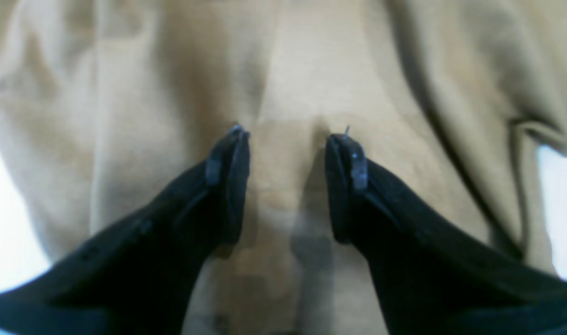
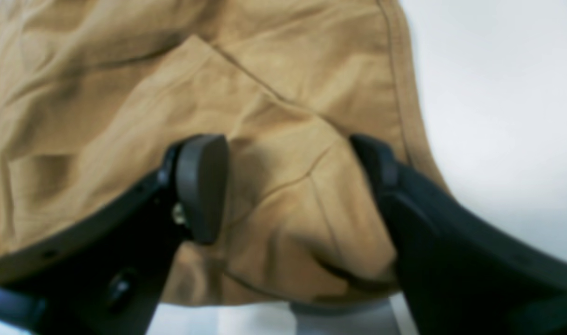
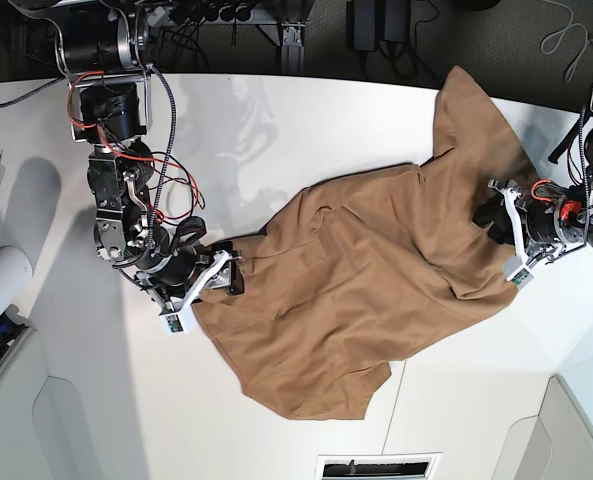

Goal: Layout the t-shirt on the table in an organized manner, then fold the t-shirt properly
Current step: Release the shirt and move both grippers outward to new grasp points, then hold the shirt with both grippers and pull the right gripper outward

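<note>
- T-shirt of soft tan-brown cloth (image 3: 346,290), spread askew and rumpled across the white, smooth bench (image 3: 256,130), one part reaching toward the far right of the base view.
- My left black fingers (image 1: 225,174) stand apart over creased cloth, nothing pinched; they seem placed there to grasp or straighten that side.
- My right black fingers (image 2: 202,186) are also apart, a loose ridge of fabric rising between them; I judge they are set around it for a grip that could draw this end out flat.
- Laying out seems the step in hand, since bunched cloth would fold crookedly.
- Hidden or unclear: my arms cover both ends of the shirt, I cannot pick out the neckline, the left wrist view is blurred, and how many layers lie beneath me I cannot tell.
</note>
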Tool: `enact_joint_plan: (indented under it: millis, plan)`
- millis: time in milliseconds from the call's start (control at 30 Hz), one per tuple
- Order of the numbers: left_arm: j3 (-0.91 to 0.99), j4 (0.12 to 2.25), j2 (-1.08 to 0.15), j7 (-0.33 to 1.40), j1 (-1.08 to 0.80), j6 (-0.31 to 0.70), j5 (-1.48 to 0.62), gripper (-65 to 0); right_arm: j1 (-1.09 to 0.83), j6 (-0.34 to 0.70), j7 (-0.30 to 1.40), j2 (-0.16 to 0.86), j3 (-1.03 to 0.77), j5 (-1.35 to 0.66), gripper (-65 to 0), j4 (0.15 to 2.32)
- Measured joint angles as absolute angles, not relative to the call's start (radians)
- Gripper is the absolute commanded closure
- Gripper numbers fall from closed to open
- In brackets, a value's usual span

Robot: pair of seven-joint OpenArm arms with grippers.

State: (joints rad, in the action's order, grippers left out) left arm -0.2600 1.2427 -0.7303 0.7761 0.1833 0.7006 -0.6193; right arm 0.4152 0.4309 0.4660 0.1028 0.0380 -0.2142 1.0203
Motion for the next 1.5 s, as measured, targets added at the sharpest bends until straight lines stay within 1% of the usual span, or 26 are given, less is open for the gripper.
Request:
enact_joint_plan:
  millis: [167,333,400,467,567,667,767,933,1100,1233,1400,1433,1500]
  plan:
    - [-0.260,1.242,-0.729,0.743,0.207,0.707,-0.455,-30.0,0.391,0.434,0.445,0.156,0.039,-0.232,-39.6,1.026]
    - [-0.262,1.235,-0.728,0.627,0.241,0.703,-0.251,-30.0,0.360,0.434,0.425,0.224,0.039,-0.244,-39.6,1.034]
    - [-0.262,1.233,-0.729,0.583,0.247,0.703,-0.210,-30.0,0.350,0.435,0.421,0.241,0.039,-0.247,-39.6,1.035]
    - [-0.263,1.232,-0.728,0.555,0.259,0.703,-0.212,-30.0,0.349,0.435,0.420,0.249,0.035,-0.247,-39.6,1.036]
    - [-0.262,1.232,-0.729,0.543,0.278,0.655,-0.226,-30.0,0.345,0.426,0.439,0.249,0.029,-0.267,-39.6,1.068]
    - [-0.263,1.259,-0.740,0.582,0.277,0.619,-0.322,-30.0,0.335,0.418,0.503,0.250,0.029,-0.292,-39.6,1.126]
    - [-0.263,1.305,-0.756,0.649,0.278,0.617,-0.408,-30.0,0.323,0.412,0.564,0.250,0.029,-0.306,-39.6,1.200]
    - [-0.263,1.336,-0.768,0.659,0.278,0.617,-0.462,-30.0,0.333,0.413,0.574,0.233,0.029,-0.317,-39.6,1.304]
    - [-0.263,1.336,-0.767,0.662,0.277,0.617,-0.492,-30.0,0.324,0.414,0.580,0.188,0.030,-0.301,-39.6,1.302]
    - [-0.263,1.337,-0.764,0.665,0.274,0.617,-0.497,-30.0,0.334,0.414,0.500,0.157,0.029,-0.227,-39.6,1.274]
    - [-0.263,1.337,-0.765,0.665,0.266,0.617,-0.506,-30.0,0.347,0.347,0.459,0.139,0.030,-0.157,-39.6,1.145]
    - [-0.263,1.337,-0.764,0.665,0.261,0.617,-0.506,-30.0,0.346,0.337,0.429,0.142,0.029,-0.152,-39.6,1.130]
    - [-0.263,1.337,-0.764,0.665,0.250,0.617,-0.506,-30.0,0.353,0.331,0.430,0.147,0.029,-0.133,-39.6,1.117]
